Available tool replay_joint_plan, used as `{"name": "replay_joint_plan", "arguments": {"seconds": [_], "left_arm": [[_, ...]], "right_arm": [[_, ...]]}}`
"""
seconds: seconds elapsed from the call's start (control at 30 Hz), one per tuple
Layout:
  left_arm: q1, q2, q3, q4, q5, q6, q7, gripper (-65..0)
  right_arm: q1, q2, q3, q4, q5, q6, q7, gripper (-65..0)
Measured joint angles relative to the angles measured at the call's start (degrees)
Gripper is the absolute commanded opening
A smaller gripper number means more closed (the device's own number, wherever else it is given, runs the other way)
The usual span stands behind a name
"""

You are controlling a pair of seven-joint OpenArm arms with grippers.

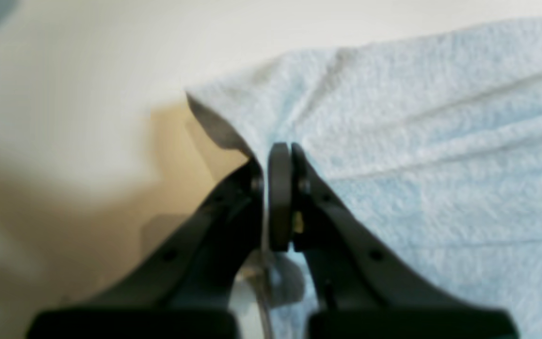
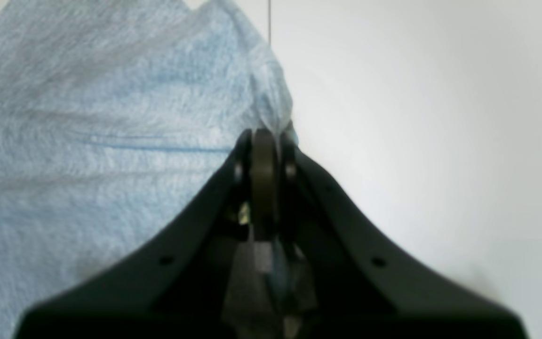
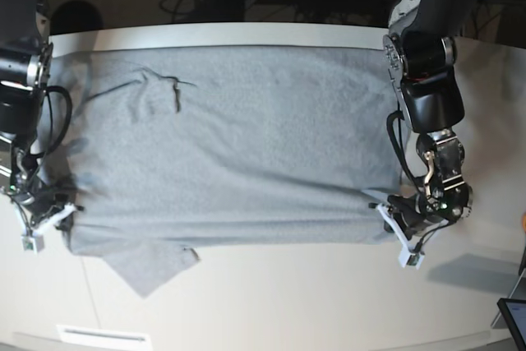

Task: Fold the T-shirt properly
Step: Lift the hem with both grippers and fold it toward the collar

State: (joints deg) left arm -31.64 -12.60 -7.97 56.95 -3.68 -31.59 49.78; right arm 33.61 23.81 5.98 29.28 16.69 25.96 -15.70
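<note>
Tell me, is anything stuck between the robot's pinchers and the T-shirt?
No, nothing visible is in the way. The left end effector is shut right on the T-shirt edge, and the right end effector pinches its other edge. Only cloth sits between the jaws, over the bare table.

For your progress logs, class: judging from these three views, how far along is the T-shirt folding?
Done: the T-shirt lies spread on the table, apparently with one lengthwise fold, a sleeve poking out at the near edge. In hand: the left end effector and the right end effector are each shut on the cloth at opposite ends of the near edge. Left: further folds; the shirt is far from a compact packet.
</note>
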Motion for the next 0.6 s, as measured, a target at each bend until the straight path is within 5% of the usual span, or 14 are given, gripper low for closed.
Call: {"name": "replay_joint_plan", "arguments": {"seconds": [0.3,0.6], "left_arm": [[5.42,0.07,0.13,11.52,-0.15,0.00,4.98,-65.0],[12.24,0.31,0.44,23.21,-0.92,-0.22,10.45,-65.0]], "right_arm": [[-8.59,0.02,0.17,17.29,0.55,-0.09,-5.49,-64.9],[-15.45,-0.02,8.04,28.81,0.70,0.09,-13.75,-64.9]]}}
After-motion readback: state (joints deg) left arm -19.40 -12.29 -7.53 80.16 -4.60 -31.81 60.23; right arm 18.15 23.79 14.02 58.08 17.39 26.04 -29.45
